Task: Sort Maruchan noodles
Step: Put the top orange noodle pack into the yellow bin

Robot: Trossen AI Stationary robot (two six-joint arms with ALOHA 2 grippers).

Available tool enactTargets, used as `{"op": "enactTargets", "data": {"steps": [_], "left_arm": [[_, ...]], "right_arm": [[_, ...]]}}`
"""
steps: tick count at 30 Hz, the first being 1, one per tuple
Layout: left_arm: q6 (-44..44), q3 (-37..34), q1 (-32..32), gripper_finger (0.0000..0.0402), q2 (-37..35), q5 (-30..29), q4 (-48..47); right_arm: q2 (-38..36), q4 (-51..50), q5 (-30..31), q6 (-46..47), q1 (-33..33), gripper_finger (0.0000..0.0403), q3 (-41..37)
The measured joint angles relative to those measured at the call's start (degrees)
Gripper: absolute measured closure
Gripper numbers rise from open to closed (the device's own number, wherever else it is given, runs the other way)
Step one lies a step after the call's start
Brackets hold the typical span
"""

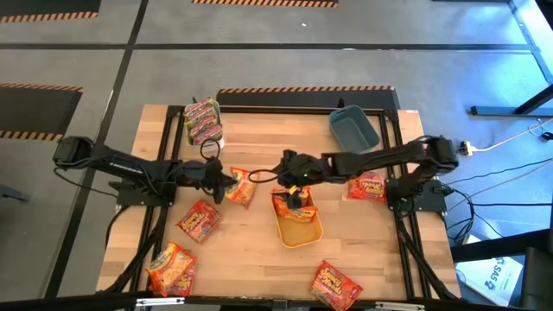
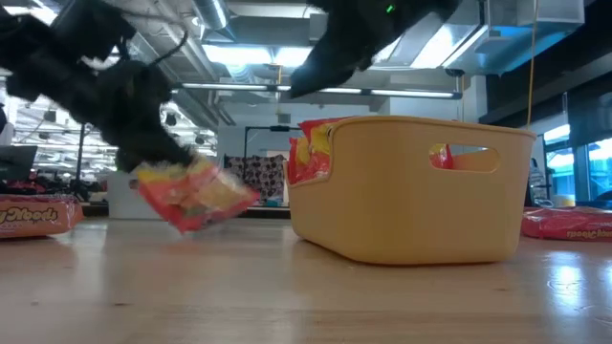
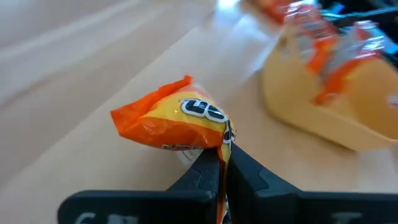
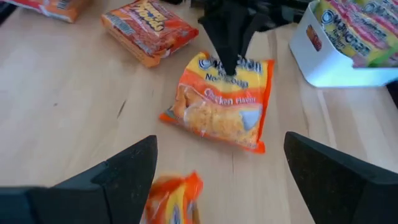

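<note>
left gripper (image 1: pixel 226 185): clamped tight on the edge of an orange-yellow packet (image 1: pixel 241 187), mid-table, just left of my yellow bin (image 1: pixel 299 233). You can see it best in my left wrist view, fingers (image 3: pixel 211 177) pinched right on the wrapper (image 3: pixel 177 121), one end tipped up off the wood.
right gripper (image 1: pixel 298 197): wide open, nothing in it, hanging over the far end of the yellow bin.
yellow bin: two orange packets (image 1: pixel 288 206) in there already, standing up against the wall. One pokes over the rim in the low view (image 2: pixel 308 153).
white bin (image 1: pixel 216 134): far-left part of the table (image 1: pixel 259 259), green-pink packets (image 1: pixel 201 119) inside.
blue bin (image 1: pixel 354 128): far-right part, nothing in it.
loose ones: red packet (image 1: pixel 199 220) near my left arm, two more (image 1: pixel 171 268) at the near-left corner, one (image 1: pixel 335 285) at the near edge right of centre, one (image 1: pixel 367 187) by the right arm.
</note>
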Motion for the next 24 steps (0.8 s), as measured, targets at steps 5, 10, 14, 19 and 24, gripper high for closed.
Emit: {"op": "enactTargets", "data": {"steps": [5, 10, 14, 19, 24], "left_arm": [[6.96, 5.65, -3.12, 0.0399, 0.00, -0.58, -3.10], [11.01, 10.77, -5.57, 0.0399, 0.00, -1.69, -7.92], [12.92, 15.13, -7.33, 0.0399, 0.00, -2.61, -11.11], [14.61, 20.55, -9.12, 0.0399, 0.68, -4.27, -13.84], [18.41, 25.77, -11.57, 0.0399, 3.69, -4.26, -14.19]], "right_arm": [[-6.67, -4.74, -0.67, 1.75, 0.00, 0.0071, -2.69], [-15.49, -4.33, -0.60, 4.10, 0.00, 0.0071, -10.57], [-22.30, -4.49, -0.09, 7.02, -0.04, 0.0071, -17.19], [-29.25, -4.75, -0.13, 10.47, -0.04, 0.0071, -23.76], [-33.93, -5.08, -0.28, 12.71, -0.02, 0.0071, -27.88]]}}
